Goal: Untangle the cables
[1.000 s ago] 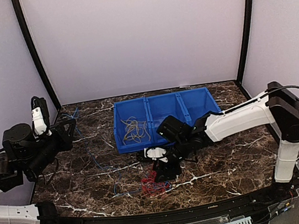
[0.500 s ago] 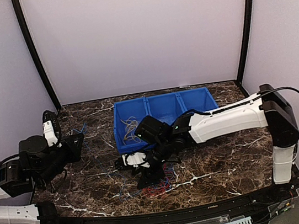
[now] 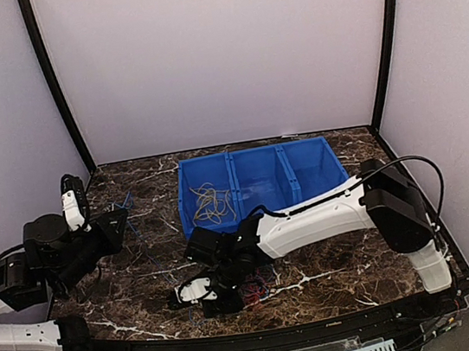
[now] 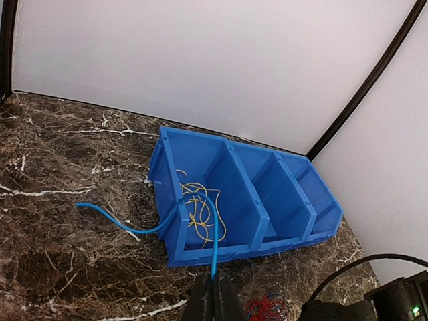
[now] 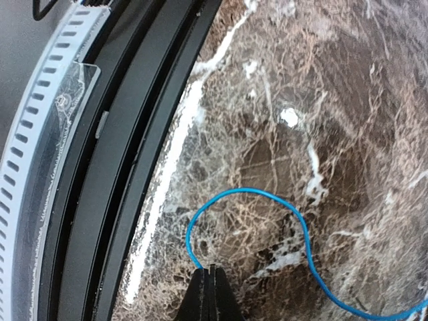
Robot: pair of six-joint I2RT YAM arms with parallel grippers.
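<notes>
My left gripper (image 4: 214, 297) is shut on a blue cable (image 4: 215, 227) that rises from the jaws, arches over the blue bin's (image 4: 227, 142) near left corner and trails off left across the marble. In the top view the left gripper (image 3: 118, 220) hovers at the table's left side. My right gripper (image 5: 212, 277) is shut on a blue cable (image 5: 267, 194) that loops on the marble close to the front edge. From above, the right gripper (image 3: 186, 294) sits low at front centre. A red tangle (image 3: 255, 293) with some blue strands lies beside it. Yellow cables (image 3: 212, 203) rest in the bin's left compartment.
The blue bin (image 3: 257, 150) has three compartments and stands at the back centre. The black front rail and white slotted strip (image 5: 60, 147) run just beside the right gripper. The right arm (image 3: 310, 217) stretches across the table's middle.
The right arm swept left and toward the front edge, and its gripper went from open to shut on the blue cable. The left arm shifted slightly, still gripping.
</notes>
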